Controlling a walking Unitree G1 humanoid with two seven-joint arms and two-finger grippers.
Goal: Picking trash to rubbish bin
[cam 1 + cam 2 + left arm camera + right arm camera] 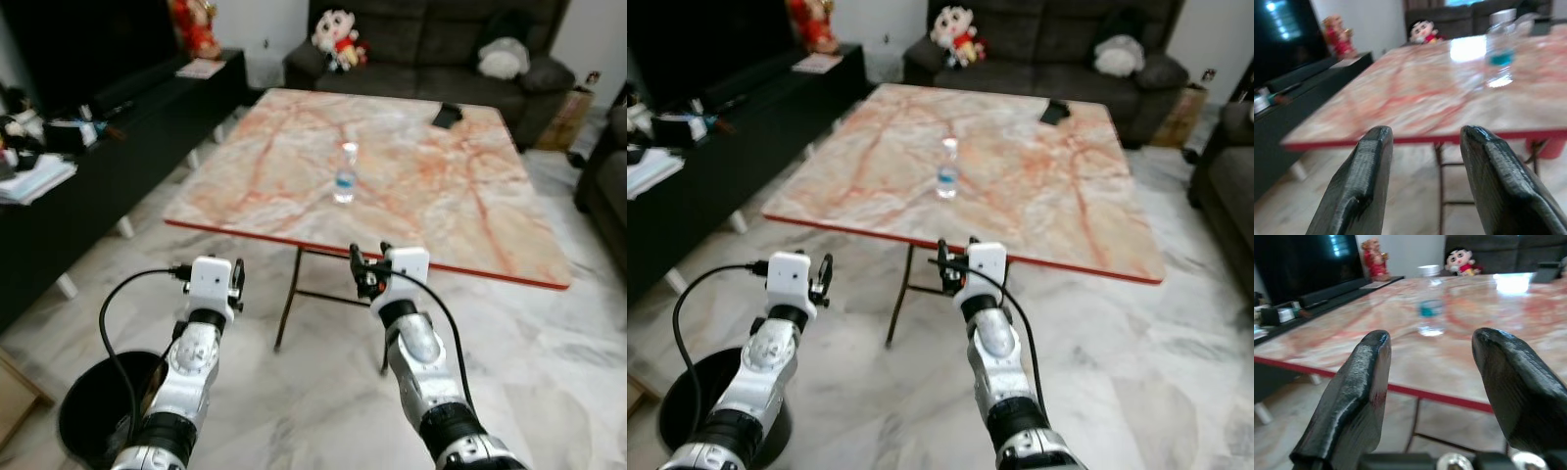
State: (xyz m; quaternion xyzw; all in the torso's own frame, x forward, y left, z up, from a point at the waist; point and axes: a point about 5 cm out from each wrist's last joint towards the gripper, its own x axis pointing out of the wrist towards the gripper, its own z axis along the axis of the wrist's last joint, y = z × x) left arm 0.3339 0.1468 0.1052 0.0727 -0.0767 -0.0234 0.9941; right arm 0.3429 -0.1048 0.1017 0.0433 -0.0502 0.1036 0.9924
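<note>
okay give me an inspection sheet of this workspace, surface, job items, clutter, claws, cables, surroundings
Surface: marble-pattern table with red edge, on a marble floor.
Job's things: clear plastic bottle upright mid-table; black rubbish bin on the floor beside the left arm.
Clutter: small dark object near the table's far edge.
Claws: left claw and right claw open, empty, held short of the table's near edge.
Cables: black cable looping from the left wrist; another along the right forearm.
Surroundings: dark sofa with soft toys; black TV cabinet on the robot's left.
</note>
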